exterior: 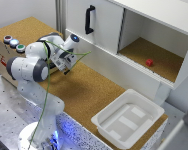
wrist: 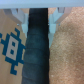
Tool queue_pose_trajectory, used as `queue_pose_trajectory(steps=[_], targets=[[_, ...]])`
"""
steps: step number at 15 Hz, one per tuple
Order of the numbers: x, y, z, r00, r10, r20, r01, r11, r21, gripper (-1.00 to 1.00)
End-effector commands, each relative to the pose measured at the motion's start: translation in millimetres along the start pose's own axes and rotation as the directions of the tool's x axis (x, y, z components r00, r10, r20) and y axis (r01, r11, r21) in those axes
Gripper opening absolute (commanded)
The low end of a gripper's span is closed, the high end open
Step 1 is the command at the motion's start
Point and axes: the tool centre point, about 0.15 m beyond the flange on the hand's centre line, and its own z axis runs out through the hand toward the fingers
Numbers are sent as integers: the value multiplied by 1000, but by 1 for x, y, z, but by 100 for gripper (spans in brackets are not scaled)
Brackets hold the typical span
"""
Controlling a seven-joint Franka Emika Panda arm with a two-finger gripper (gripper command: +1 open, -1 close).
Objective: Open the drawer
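In the wrist view the drawer's black bar handle runs between my two fingertips. The light-wood drawer front lies on one side of it and carries a blue pixel-figure sticker. The cork top lies on the other side. My gripper straddles the handle and its fingers look closed against it. In the exterior view the gripper points down at the cork box's edge, and the arm hides the drawer itself.
A white cabinet door with a vertical black handle stands behind the gripper. An open cabinet bay holds a small red object. A white plastic bin sits at the exterior view's right. Coloured buttons sit on a box at the left.
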Motion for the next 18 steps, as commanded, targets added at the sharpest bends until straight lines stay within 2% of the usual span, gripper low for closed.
queue_pose_trajectory(steps=[1, 7, 15, 16, 18], targets=[[-16, 55, 19, 1000, 15, 5, -15, 1000, -1, -100], [-21, 77, 10, 999, 47, 1, -47, 999, 3, -100], [-26, 100, -9, 997, 82, -1, -82, 996, -19, -100], [-26, 99, -10, 997, 78, 14, -77, 997, -22, 100], [-24, 83, -18, 999, 30, 44, -26, 997, -76, 100]])
